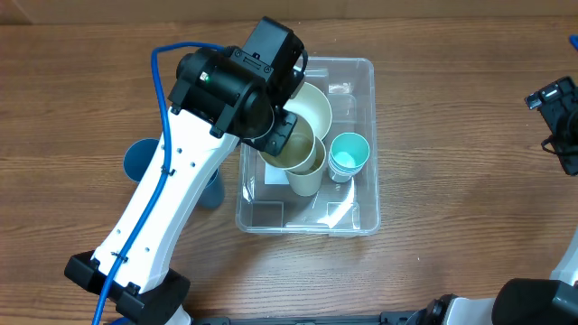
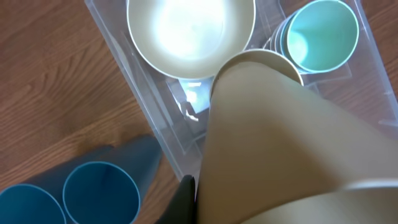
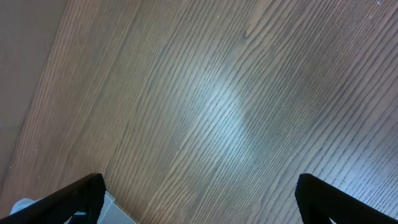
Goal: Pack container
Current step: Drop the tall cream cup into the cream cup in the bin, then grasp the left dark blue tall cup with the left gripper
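Note:
The clear container stands at the table's middle. It holds a cream bowl, a teal cup stack and a cream cup. My left gripper is above the container's left half, shut on the cream cup's rim. In the left wrist view the cream cup fills the foreground against one dark finger; the other finger is hidden. The cream bowl, teal cup and container wall lie beyond. My right gripper is open and empty at the far right, over bare wood.
Blue cups stand left of the container, partly hidden under my left arm; two show in the left wrist view. A pale corner of something shows by my right gripper's left finger.

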Available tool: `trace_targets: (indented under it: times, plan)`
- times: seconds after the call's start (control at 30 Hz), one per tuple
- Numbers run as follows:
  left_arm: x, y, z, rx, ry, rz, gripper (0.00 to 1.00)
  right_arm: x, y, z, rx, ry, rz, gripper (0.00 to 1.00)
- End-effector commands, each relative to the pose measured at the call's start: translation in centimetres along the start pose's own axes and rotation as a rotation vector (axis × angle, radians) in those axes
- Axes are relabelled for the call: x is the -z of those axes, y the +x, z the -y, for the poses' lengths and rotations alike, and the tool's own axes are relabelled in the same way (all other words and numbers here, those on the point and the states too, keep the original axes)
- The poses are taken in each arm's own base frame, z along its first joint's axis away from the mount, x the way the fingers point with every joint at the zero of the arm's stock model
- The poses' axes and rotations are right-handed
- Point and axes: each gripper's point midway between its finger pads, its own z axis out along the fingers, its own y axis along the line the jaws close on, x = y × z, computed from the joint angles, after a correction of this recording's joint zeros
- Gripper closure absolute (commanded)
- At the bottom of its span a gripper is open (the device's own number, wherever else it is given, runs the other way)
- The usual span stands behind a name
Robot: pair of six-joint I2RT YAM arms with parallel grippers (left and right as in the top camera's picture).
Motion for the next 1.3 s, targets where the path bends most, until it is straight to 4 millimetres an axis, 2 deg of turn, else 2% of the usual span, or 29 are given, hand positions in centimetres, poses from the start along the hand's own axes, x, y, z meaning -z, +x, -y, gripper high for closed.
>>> trace_targets:
  times: [0.0,0.03,0.1,0.23,0.3,0.37,0.4,0.47,0.57,0.6,0.63,0.7,0.8,0.87,0.97,1.07,1.17,1.27]
  plan:
    - [-0.5,-0.7,-0.1,0.002,-0.019,0.014,0.90,0.1,-0.2,0.0,-0.007,-0.003,0.008,0.00]
    - [-0.5,-0.8,-0.1,0.002,-0.018,0.019,0.87,0.1,-0.2,0.0,-0.007,-0.003,0.008,0.00]
    - [-0.5,-1.0,0.2,0.003,-0.003,0.028,0.73,0.1,-0.2,0.0,-0.007,-0.003,0.008,0.00]
    - [-0.1,-0.9,-0.4,0.019,-0.032,0.028,0.62,0.1,-0.2,0.0,-0.007,-0.003,0.008,0.00]
    - [1.1,-0.7,-2.4,0.080,-0.110,0.043,0.50,0.1,-0.2,0.0,-0.007,-0.003,0.008,0.00]
    - [3.8,-0.6,-5.5,0.168,-0.211,0.099,0.45,0.1,-0.2,0.0,-0.007,-0.003,0.008,0.00]
    - [5.1,-0.3,-6.7,0.210,-0.224,0.136,0.37,0.1,-0.2,0.0,-0.007,-0.003,0.008,0.00]
    - [7.8,0.9,-10.1,0.339,-0.271,0.202,0.35,0.1,-0.2,0.0,-0.007,-0.003,0.008,0.00]
    - [11.2,4.3,-15.3,0.593,-0.276,0.278,0.35,0.1,-0.2,0.0,-0.007,-0.003,0.008,0.00]
    - [11.7,6.1,-16.8,0.699,-0.246,0.282,0.35,0.1,-0.2,0.0,-0.007,-0.003,0.008,0.00]
    - [11.7,7.2,-17.6,0.744,-0.241,0.272,0.34,0.1,-0.2,0.0,-0.007,-0.003,0.008,0.00]
    - [10.9,9.7,-19.4,0.839,-0.267,0.222,0.32,0.1,-0.2,0.0,-0.007,-0.003,0.008,0.00]
    - [7.6,14.1,-21.4,0.970,-0.285,0.061,0.28,0.1,-0.2,0.0,-0.007,-0.003,0.008,0.00]
    - [4.9,15.9,-22.0,1.043,-0.265,-0.022,0.28,0.1,-0.2,0.0,-0.007,-0.003,0.008,0.00]
    - [-0.2,16.7,-22.2,1.094,-0.166,-0.075,0.27,0.1,-0.2,0.0,-0.007,-0.003,0.008,0.00]
    - [-3.9,17.3,-21.7,1.102,-0.115,-0.110,0.27,0.1,-0.2,0.0,-0.007,-0.003,0.008,0.00]
    - [-6.7,18.3,-21.4,1.107,-0.098,-0.140,0.28,0.1,-0.2,0.0,-0.007,-0.003,0.008,0.00]
    - [-8.5,19.2,-21.0,1.111,-0.092,-0.170,0.37,0.1,-0.2,0.0,-0.007,-0.003,0.008,0.00]
